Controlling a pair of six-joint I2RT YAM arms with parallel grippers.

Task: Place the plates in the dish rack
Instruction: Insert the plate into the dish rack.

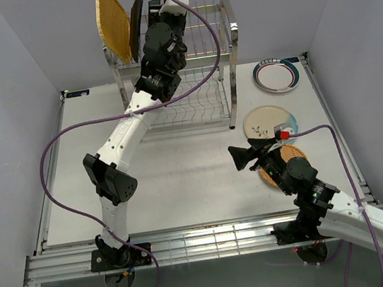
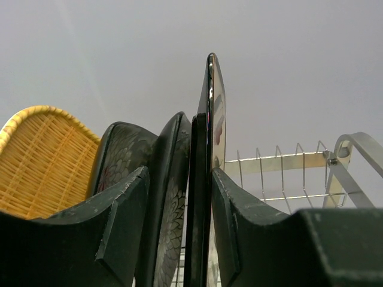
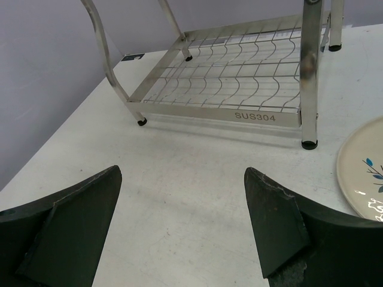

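The dish rack [image 1: 223, 39] stands at the back centre, and its lower shelf shows in the right wrist view [image 3: 239, 78]. On its top tier stand a woven plate [image 1: 114, 22] and a black plate [image 1: 137, 26]. In the left wrist view the woven plate [image 2: 42, 161], two black flowered plates [image 2: 122, 155] [image 2: 173, 197] and a thin glossy plate [image 2: 210, 119] stand on edge. My left gripper [image 2: 179, 173] straddles the thin plate with its jaws apart; the left finger [image 2: 119, 221] is clear of it. My right gripper [image 3: 182, 170] is open and empty above the table [image 3: 179, 155].
On the right of the table lie a teal-rimmed white plate [image 1: 276, 74], a cream round plate [image 1: 268, 121] whose rim shows in the right wrist view [image 3: 359, 173], and a woven plate [image 1: 294, 154] partly under the right arm. The rack's front posts [image 3: 311, 72] stand ahead of the right gripper.
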